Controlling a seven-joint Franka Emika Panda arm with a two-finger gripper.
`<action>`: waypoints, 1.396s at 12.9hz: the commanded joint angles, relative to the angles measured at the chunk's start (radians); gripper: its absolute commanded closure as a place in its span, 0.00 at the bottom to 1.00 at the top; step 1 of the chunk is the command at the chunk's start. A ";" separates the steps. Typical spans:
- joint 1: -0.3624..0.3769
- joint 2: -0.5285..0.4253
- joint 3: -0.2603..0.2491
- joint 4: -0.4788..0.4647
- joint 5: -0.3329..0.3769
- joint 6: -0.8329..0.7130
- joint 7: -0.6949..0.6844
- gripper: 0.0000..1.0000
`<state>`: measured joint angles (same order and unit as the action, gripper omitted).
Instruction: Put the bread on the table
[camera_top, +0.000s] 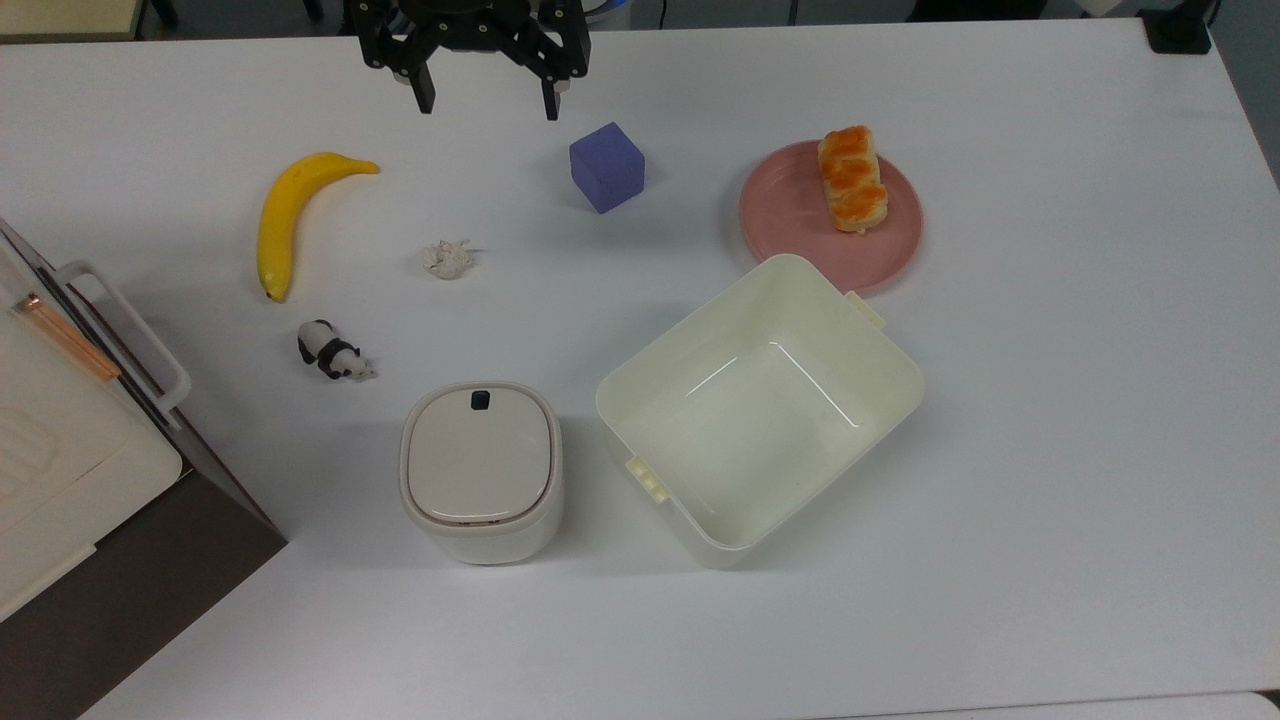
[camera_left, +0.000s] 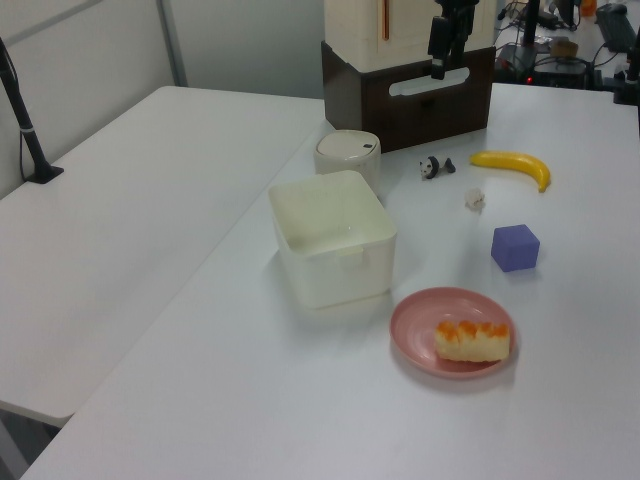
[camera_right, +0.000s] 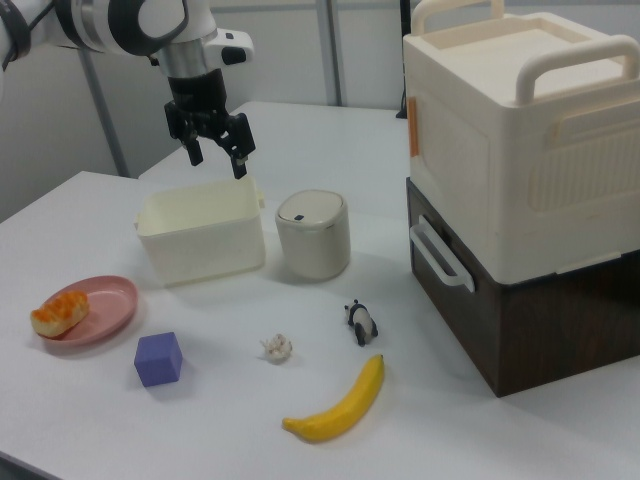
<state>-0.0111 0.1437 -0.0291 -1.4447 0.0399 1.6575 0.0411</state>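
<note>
Bread (camera_top: 852, 178), pale-sided with glossy orange-brown top, lies on pink plate (camera_top: 790, 225).

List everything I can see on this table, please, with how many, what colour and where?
bread: one, pale yellow with orange-brown top, on the plate
plate: one, pink, top view's right
cube: one, purple, between plate and banana
banana: one, yellow, top view's left
paper ball: one, whitish, near the banana
panda: one, black and white, below the banana
lidded bin: one, cream, beside the tub
tub: one, cream, empty
cabinet: one, cream over brown, table edge
table: one, white
gripper: one, black, open, above the table
</note>
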 joint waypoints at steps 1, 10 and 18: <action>0.010 -0.013 -0.014 -0.002 0.006 -0.033 -0.029 0.00; 0.059 -0.021 0.021 -0.003 -0.006 -0.145 -0.115 0.00; 0.212 -0.026 0.046 -0.126 0.011 -0.032 -0.130 0.00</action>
<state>0.1062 0.1419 0.0053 -1.4602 0.0397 1.5387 -0.0766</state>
